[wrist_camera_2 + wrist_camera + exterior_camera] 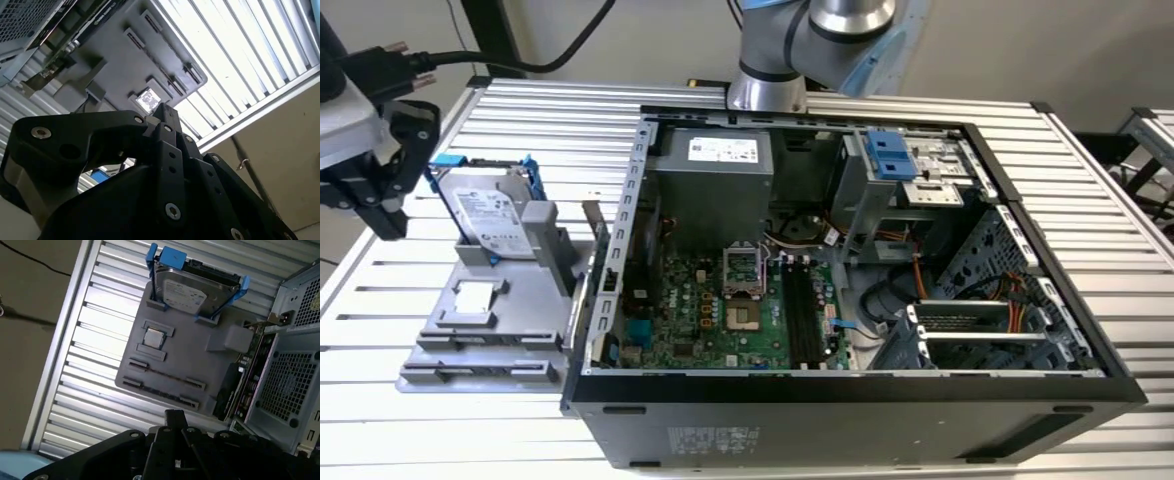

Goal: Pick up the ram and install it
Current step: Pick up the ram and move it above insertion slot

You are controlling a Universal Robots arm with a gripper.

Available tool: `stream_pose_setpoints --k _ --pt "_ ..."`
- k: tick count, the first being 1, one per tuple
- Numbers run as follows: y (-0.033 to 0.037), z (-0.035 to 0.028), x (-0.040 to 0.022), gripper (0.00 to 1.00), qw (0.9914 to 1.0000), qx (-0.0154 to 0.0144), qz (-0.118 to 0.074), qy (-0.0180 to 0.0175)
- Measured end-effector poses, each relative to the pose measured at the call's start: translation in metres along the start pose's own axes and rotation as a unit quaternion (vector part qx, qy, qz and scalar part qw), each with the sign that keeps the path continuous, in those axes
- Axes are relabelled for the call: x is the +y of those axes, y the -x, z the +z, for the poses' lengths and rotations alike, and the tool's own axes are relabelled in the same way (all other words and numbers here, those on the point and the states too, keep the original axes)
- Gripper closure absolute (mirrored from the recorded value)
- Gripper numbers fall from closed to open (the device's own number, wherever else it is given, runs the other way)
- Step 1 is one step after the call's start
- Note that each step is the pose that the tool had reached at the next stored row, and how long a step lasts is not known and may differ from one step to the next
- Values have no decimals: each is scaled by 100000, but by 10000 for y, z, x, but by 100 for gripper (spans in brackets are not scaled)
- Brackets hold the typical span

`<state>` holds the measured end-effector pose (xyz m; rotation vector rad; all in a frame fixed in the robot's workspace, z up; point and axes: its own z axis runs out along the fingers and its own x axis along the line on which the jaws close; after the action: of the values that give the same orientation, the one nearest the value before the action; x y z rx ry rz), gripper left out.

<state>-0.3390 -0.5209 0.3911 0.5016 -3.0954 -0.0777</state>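
Slatted table carries one case and one hard drive. The exterior view reveals the motherboard; the first wrist view shows the gripper pinched together, empty.

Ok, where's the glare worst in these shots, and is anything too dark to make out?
Second wrist view: the table slats are blown out white and the pincer is a dark mass. First wrist view: milder glare beside the grey tray. Exterior view: even light, computer case interior shaded.

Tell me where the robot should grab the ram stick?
Probably grip the ram by its top long edge, pinching its thin flat faces, from above. It stands on edge in the gray holder, close beside the computer case, so sideways looks blocked.
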Motion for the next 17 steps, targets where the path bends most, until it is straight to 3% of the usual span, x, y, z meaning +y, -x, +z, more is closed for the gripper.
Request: stream_pose_setpoints --k 4,8,13,17 --pt "0 0 0 100 99930 180 -3728 15" --pt "0 0 0 100 99733 357 -7290 25" --pt "0 0 0 100 99294 583 -11844 22" --pt "0 0 0 100 98800 756 -15427 7"
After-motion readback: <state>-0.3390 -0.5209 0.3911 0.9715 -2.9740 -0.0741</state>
